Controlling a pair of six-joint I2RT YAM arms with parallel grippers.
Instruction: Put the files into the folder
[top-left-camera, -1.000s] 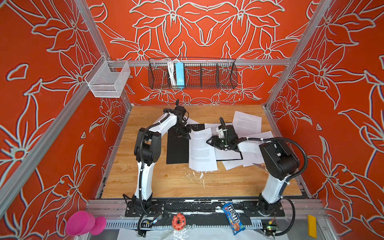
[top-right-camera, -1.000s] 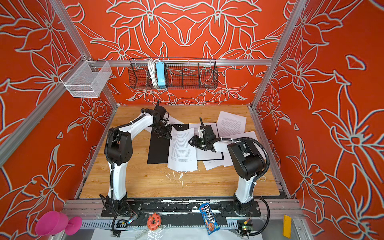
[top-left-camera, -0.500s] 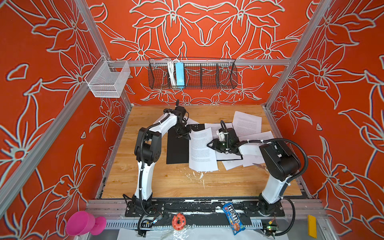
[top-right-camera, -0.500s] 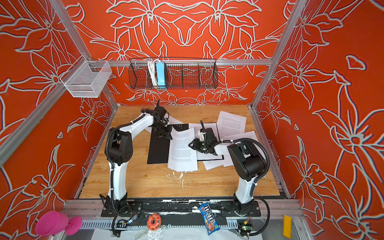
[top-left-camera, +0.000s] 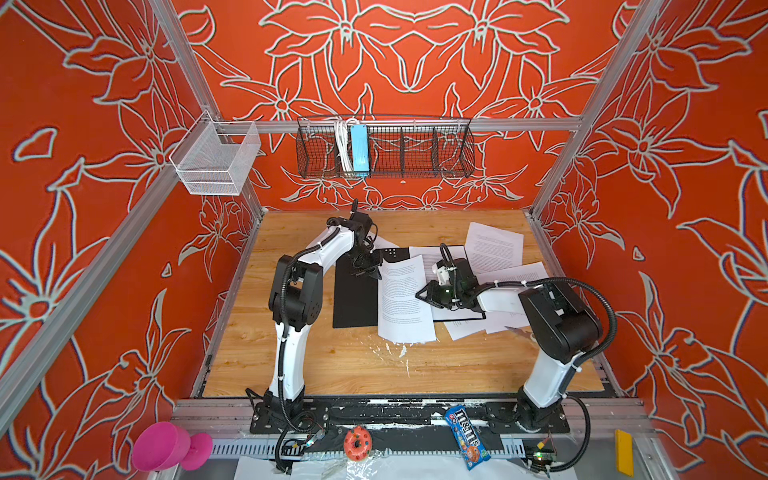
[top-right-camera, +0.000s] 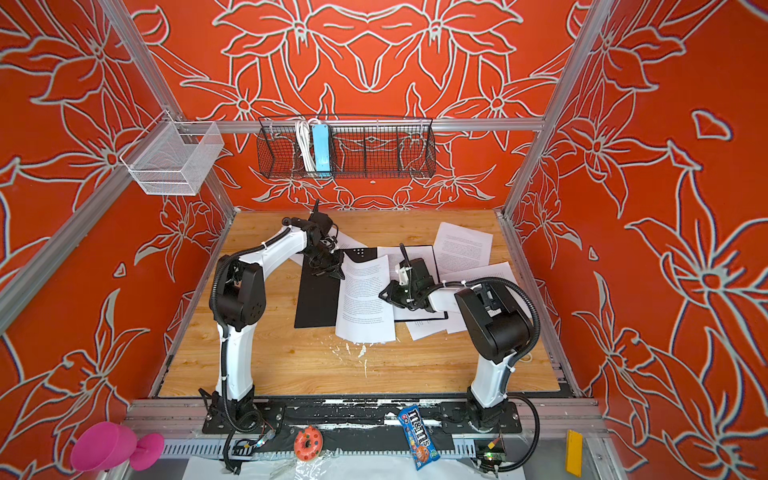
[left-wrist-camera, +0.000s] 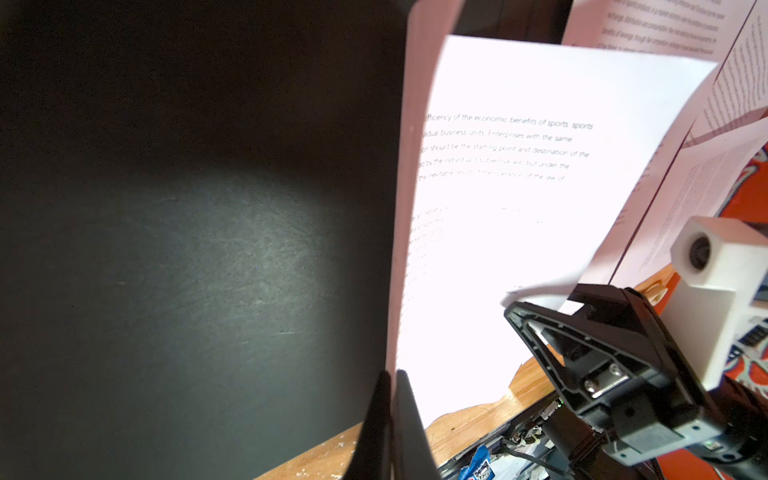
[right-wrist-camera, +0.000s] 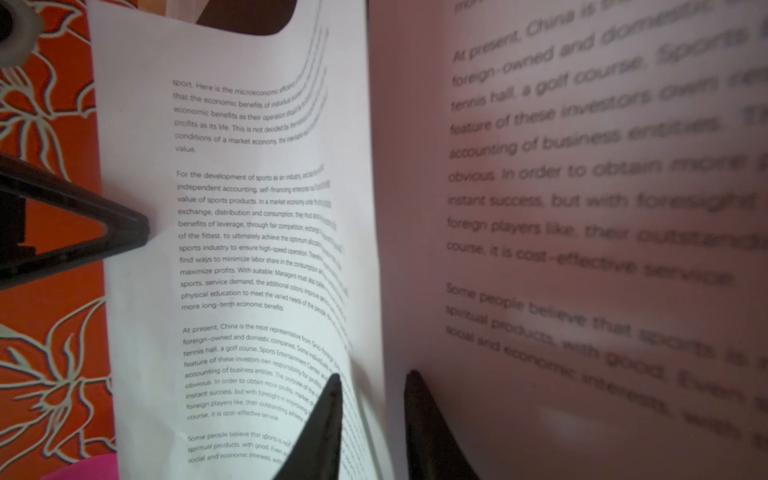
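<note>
The folder (top-left-camera: 355, 299) (top-right-camera: 316, 299) lies open on the wooden table, black inside up (left-wrist-camera: 187, 249). One of the files, a printed sheet (top-left-camera: 405, 299) (top-right-camera: 365, 299) (left-wrist-camera: 498, 208) (right-wrist-camera: 249, 249), lies across its middle, lifted along its far and right edges. My left gripper (top-left-camera: 365, 270) (top-right-camera: 332, 272) (left-wrist-camera: 390, 382) is shut on that sheet's far left corner. My right gripper (top-left-camera: 422, 293) (top-right-camera: 384, 293) (right-wrist-camera: 374, 376) straddles its right edge, jaws still apart. Another sheet (right-wrist-camera: 582, 208) lies on the folder's right half, beneath the right gripper. More sheets (top-left-camera: 492, 245) (top-left-camera: 511, 276) lie to the right.
A black wire basket (top-left-camera: 415, 166) holding a light-blue power strip (top-left-camera: 359, 149) and a white mesh basket (top-left-camera: 216, 162) hang on the back frame. White crumbs (top-left-camera: 390, 349) dot the wood near the sheet. A candy bag (top-left-camera: 467, 436), a doughnut toy (top-left-camera: 357, 442) and a pink cup (top-left-camera: 166, 446) lie past the front rail.
The right gripper's jaws have drawn closer together around the sheet's right edge. The left gripper has kept its hold and barely moved.
</note>
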